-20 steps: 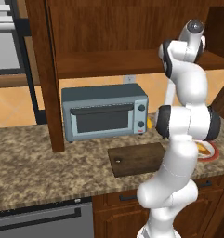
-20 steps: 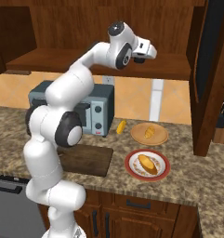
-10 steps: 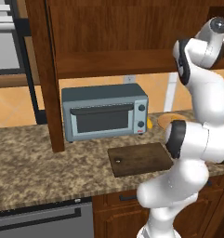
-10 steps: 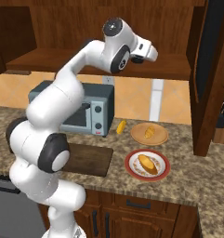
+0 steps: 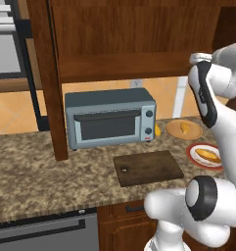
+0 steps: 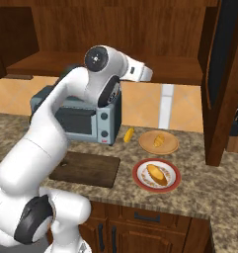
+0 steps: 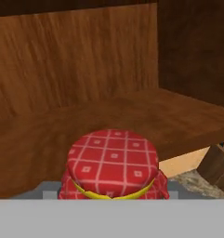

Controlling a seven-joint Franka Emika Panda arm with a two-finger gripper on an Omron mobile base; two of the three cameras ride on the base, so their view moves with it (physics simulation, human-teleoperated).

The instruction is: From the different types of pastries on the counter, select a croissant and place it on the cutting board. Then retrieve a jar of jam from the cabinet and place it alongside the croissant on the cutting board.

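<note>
A jar of jam [image 7: 112, 158] with a red checked cloth top and a yellow band sits close in front of the hand camera. My gripper [image 7: 112, 191] is shut on it, just above the front of the cabinet shelf [image 7: 178, 116]. The jar's base is hidden. The dark cutting board [image 6: 86, 169] [image 5: 148, 167] lies bare on the counter [image 5: 31, 171] in front of the toaster oven. A small elongated yellow object [image 6: 129, 134] [image 5: 157, 130] lies on the counter beside the toaster oven's right side.
The grey-blue toaster oven [image 5: 109, 121] stands behind the board. A round tan disc [image 6: 158, 142] and a red-rimmed plate [image 6: 156, 175] each carry a pastry to the right. A cabinet post [image 5: 47, 83] rises left of the oven, and another [image 6: 217, 89] at the right.
The arm has swung its elbow round toward the right side. The hand has come down and drawn back a little from the cabinet. The things on the counter have not moved.
</note>
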